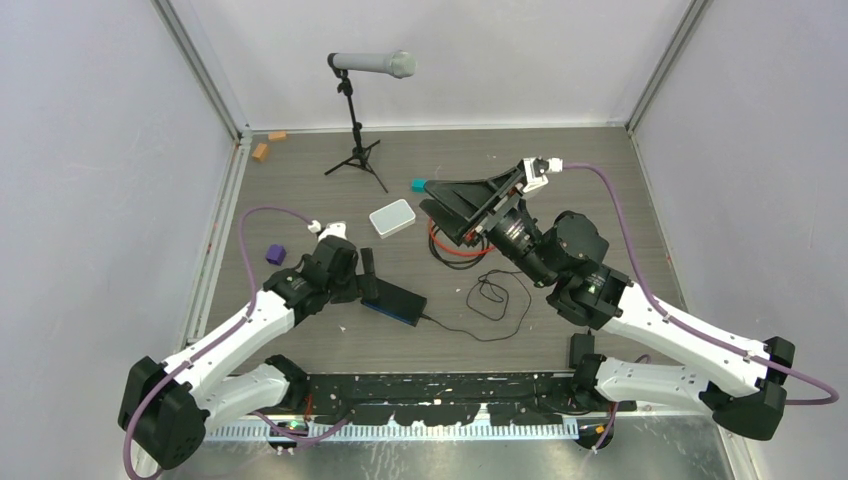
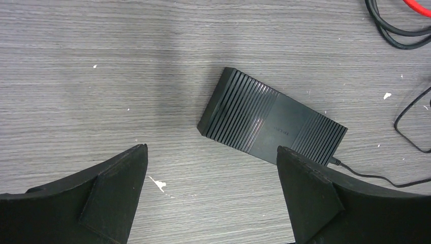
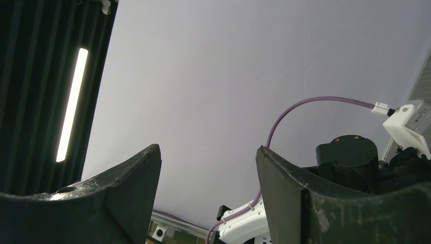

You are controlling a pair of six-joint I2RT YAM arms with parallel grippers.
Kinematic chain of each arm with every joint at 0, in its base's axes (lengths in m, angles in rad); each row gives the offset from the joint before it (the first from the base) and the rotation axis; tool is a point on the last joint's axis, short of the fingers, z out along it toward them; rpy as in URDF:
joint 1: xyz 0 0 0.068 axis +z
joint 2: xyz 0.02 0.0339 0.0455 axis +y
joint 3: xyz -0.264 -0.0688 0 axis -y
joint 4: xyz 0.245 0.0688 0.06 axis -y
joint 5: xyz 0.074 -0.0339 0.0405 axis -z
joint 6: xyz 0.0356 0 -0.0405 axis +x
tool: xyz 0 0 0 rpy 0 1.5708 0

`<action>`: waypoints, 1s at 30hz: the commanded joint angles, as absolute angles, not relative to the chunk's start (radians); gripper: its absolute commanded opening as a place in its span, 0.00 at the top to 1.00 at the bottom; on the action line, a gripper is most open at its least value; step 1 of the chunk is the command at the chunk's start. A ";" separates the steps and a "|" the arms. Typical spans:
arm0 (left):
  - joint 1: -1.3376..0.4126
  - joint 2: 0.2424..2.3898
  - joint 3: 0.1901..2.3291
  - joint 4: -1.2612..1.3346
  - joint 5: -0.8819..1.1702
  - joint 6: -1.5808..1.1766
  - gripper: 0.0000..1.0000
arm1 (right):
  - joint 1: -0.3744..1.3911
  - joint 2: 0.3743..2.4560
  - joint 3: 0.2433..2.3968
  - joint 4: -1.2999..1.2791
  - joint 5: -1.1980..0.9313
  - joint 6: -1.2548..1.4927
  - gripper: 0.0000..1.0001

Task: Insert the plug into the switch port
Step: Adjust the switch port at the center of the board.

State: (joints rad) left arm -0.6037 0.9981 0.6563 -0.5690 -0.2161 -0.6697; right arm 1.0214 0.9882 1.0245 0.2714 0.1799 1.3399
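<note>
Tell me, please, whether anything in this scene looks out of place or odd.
The right end effector is tipped upward: its camera shows wall and a ceiling light, not the table. It is open and empty, while the red cable lies on the table.

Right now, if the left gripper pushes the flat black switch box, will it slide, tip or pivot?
Lying flat and low on the table, the black switch box probably slides rather than tips. The thin black cable at its end looks slack, so it likely offers little restraint, though an off-centre push may pivot the box.
</note>
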 commanded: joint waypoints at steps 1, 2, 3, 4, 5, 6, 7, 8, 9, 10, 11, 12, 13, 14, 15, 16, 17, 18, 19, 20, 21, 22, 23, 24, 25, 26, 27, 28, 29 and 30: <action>-0.603 0.996 0.695 -0.516 -0.204 -0.643 0.00 | 1.023 0.954 1.027 0.331 0.186 1.365 0.27; -0.603 0.996 0.694 -0.508 -0.199 -0.633 0.00 | 1.023 0.948 1.018 0.335 0.195 1.368 0.27; -0.603 0.994 0.692 -0.494 -0.187 -0.617 0.00 | 1.022 0.943 1.012 0.345 0.201 1.375 0.27; -0.603 0.994 0.691 -0.475 -0.172 -0.594 0.00 | 1.022 0.941 1.008 0.356 0.204 1.380 0.27; -0.603 0.995 0.689 -0.447 -0.152 -0.573 0.00 | 1.022 0.939 1.008 0.369 0.200 1.382 0.27; -0.603 0.998 0.688 -0.417 -0.130 -0.545 0.00 | 1.022 0.936 1.011 0.368 0.193 1.379 0.27; -0.603 1.003 0.688 -0.375 -0.107 -0.518 0.00 | 1.022 0.934 1.014 0.356 0.191 1.376 0.27; -0.604 1.013 0.689 -0.340 -0.080 -0.490 0.00 | 1.023 0.930 1.013 0.352 0.186 1.374 0.27; -0.604 1.025 0.695 -0.308 -0.052 -0.459 0.00 | 1.023 0.926 1.011 0.349 0.182 1.370 0.27; -0.604 1.049 0.707 -0.284 -0.014 -0.422 0.01 | 1.023 0.924 1.011 0.345 0.182 1.368 0.27; -0.608 1.077 0.726 -0.274 0.021 -0.396 0.02 | 1.022 0.923 1.012 0.344 0.185 1.370 0.27; -0.616 1.096 0.745 -0.275 0.041 -0.377 0.03 | 1.022 0.923 1.012 0.347 0.184 1.373 0.27; -0.626 1.111 0.759 -0.284 0.049 -0.364 0.04 | 1.023 0.923 1.012 0.352 0.184 1.376 0.27; -0.642 1.119 0.770 -0.295 0.047 -0.355 0.05 | 1.023 0.919 1.009 0.360 0.183 1.377 0.27; -0.665 1.121 0.775 -0.303 0.038 -0.350 0.05 | 1.023 0.913 1.007 0.360 0.180 1.374 0.27; -0.693 1.120 0.775 -0.311 0.016 -0.348 0.05 | 1.023 0.906 1.003 0.355 0.178 1.370 0.27; -0.728 1.113 0.771 -0.323 -0.011 -0.349 0.05 | 1.022 0.900 1.001 0.350 0.178 1.365 0.27; -0.765 1.106 0.766 -0.339 -0.056 -0.355 0.05 | 1.022 0.896 0.999 0.344 0.178 1.357 0.27; -0.824 1.097 0.761 -0.363 -0.101 -0.368 0.06 | 1.022 0.892 1.000 0.335 0.180 1.350 0.27; -0.870 1.085 0.753 -0.381 -0.135 -0.393 0.06 | 1.022 0.888 1.000 0.324 0.184 1.347 0.27; -0.913 1.071 0.740 -0.393 -0.161 -0.425 0.06 | 1.022 0.885 0.998 0.322 0.189 1.347 0.27; -0.954 1.048 0.719 -0.395 -0.177 -0.472 0.07 | 1.022 0.879 0.991 0.332 0.194 1.348 0.27; -0.993 1.030 0.693 -0.389 -0.189 -0.514 0.08 | 1.022 0.873 0.985 0.348 0.197 1.351 0.27; -1.025 1.014 0.654 -0.377 -0.200 -0.552 0.09 | 1.023 0.867 0.977 0.356 0.200 1.354 0.27; -1.056 0.998 0.626 -0.365 -0.205 -0.588 0.10 | 1.021 0.862 0.975 0.348 0.198 1.350 0.27; -1.083 0.986 0.601 -0.349 -0.209 -0.615 0.11 | 1.020 0.858 0.977 0.333 0.195 1.340 0.27; -1.107 0.977 0.577 -0.331 -0.217 -0.633 0.11 | 1.021 0.853 0.977 0.311 0.198 1.327 0.27; -1.126 0.972 0.560 -0.319 -0.220 -0.642 0.11 | 1.020 0.846 0.979 0.284 0.201 1.306 0.27; -1.137 0.973 0.550 -0.310 -0.217 -0.646 0.11 | 1.021 0.839 0.988 0.236 0.211 1.271 0.27; -1.142 0.979 0.546 -0.304 -0.208 -0.647 0.12 | 1.021 0.829 1.004 0.151 0.231 1.224 0.27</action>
State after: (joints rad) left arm -1.1080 0.9848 0.5808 -0.3588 -0.1638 -0.5640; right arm 1.0214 0.8688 0.9737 0.2806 0.1829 1.3338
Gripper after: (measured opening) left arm 0.889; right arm 0.731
